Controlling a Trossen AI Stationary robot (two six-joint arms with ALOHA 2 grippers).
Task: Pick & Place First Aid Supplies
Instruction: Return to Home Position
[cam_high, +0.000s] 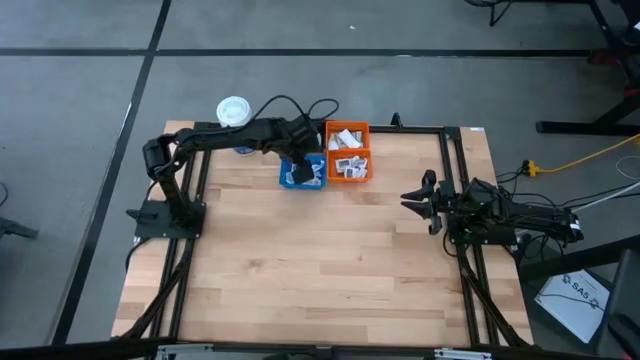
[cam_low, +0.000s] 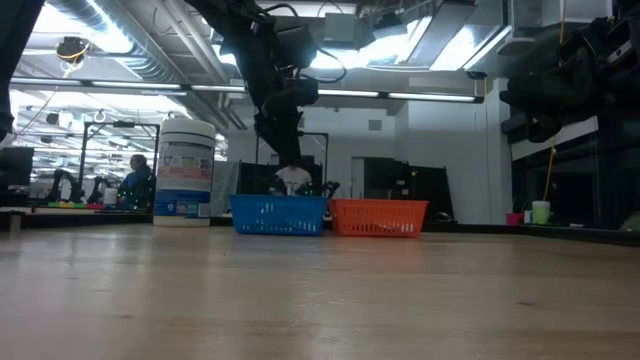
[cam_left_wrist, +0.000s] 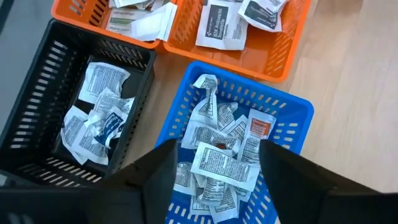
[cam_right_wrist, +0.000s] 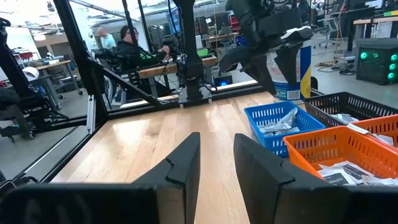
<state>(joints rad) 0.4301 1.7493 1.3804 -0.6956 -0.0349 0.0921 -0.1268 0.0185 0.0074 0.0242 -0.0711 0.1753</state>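
Left tool (cam_left_wrist: 217, 149) wide, empty, above blue bin (cam_left_wrist: 292, 109) sachets (cam_left_wrist: 221, 165); I cannot read their print. Right tool (cam_right_wrist: 216, 144) parted, at desk (cam_high: 320, 260) right edge.

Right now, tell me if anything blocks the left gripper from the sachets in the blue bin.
Nothing visible does. The left gripper hovers open directly above the blue bin, its sachets uncovered. The right gripper waits off to the right.

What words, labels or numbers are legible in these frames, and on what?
"SAS": seemingly, on the white sheet at the high view's lower right corner.
Sachets in the blue bin, under the left gripper: print too small to read.
Sachet in the orange bin: blurred.
White tub label: blurred.
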